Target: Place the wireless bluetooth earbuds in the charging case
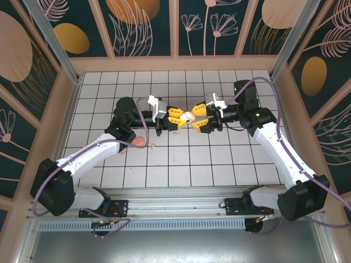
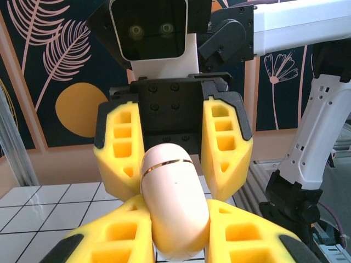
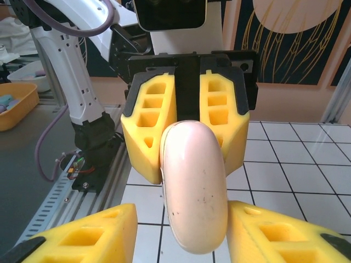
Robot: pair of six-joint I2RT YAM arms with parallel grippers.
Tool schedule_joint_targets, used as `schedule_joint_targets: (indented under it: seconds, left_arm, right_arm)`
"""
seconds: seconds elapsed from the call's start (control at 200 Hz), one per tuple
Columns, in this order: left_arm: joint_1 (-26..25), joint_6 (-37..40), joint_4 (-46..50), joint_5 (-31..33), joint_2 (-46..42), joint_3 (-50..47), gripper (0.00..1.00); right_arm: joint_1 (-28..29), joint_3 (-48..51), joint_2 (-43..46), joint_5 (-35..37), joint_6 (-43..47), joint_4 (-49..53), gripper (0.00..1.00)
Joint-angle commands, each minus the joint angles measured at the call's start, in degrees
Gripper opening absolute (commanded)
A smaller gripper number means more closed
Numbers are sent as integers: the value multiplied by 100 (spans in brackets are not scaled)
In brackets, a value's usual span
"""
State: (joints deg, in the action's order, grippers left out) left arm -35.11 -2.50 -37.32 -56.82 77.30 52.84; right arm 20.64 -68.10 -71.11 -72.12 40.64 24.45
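At the near edge, the bases of the left arm [image 1: 55,189] and the right arm [image 1: 296,197] are seen bolted side by side. Both arms are bent inward over the white tiled table [image 1: 219,164].

A little farther in, a salmon-pink object [image 1: 140,141] is seen on the tiles, partly covered by the left arm; what it is cannot be told. The wireless bluetooth earbuds [image 1: 153,146] are seen as two tiny pale pieces lying loose on the tiles, outside the case. One is just right of the salmon-pink object, and the second earbud [image 1: 175,131] is farther in and to the right.

Farther still, near the middle of the table, the left gripper [image 1: 178,116] and the right gripper [image 1: 198,120] are pointed at each other with their fingertips nearly meeting. The charging case [image 1: 189,116] is held between them above the tiles, lying left to right. In the wrist views it is shown as a pale pink capsule, with a thin gold line around it near the end toward the right gripper. No gap is seen at that line.

The left gripper is clamped on the left end of the case, with its yellow fingers [image 2: 241,235] pressed against both sides. The right gripper's jaws are set partly apart around the right end. In the right wrist view one finger is seen against the case and a gap is left at the other.

At the far edge, dark wall panels [image 1: 142,27] painted with leaves are seen.
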Motion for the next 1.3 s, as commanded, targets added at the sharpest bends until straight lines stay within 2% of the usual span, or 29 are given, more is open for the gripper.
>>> schedule_joint_targets:
  seconds: [0.0,0.205,0.325,0.46,0.591,0.621,0.776,0.916,1.011,1.171,1.296]
  left_arm:
    - [-14,129,-173,-154,-128,146,6]
    - [-15,150,-60,-158,-141,139,6]
    - [-18,122,-47,-147,-136,139,7]
    - [-13,362,288,39,-182,172,17]
    - [-18,1126,1303,368,-287,253,40]
    - [-14,1359,1614,470,-325,253,42]
    - [-18,2481,3102,1047,-467,576,45]
    - [-15,3137,3914,1776,-680,472,47]
    - [-14,3383,4180,1984,-875,322,50]
    - [-18,3720,4286,2022,-1050,-101,52]
    - [-16,3782,4340,2030,-1018,-162,52]
  right_arm:
    - [67,-256,-91,-194,101,97,44]
    - [76,-264,-132,-325,104,61,34]
    - [95,-281,-157,-386,67,51,24]
    - [88,-320,-98,-168,188,207,18]
    - [47,-278,73,436,452,492,18]
    - [37,-239,122,605,476,508,18]
    - [34,-132,222,1525,563,629,17]
    - [182,-158,153,2284,867,901,15]
    - [413,-173,76,2751,1353,1208,14]
    - [948,-203,-126,3743,1573,1349,14]
    - [1253,-257,-270,3916,1629,1358,15]
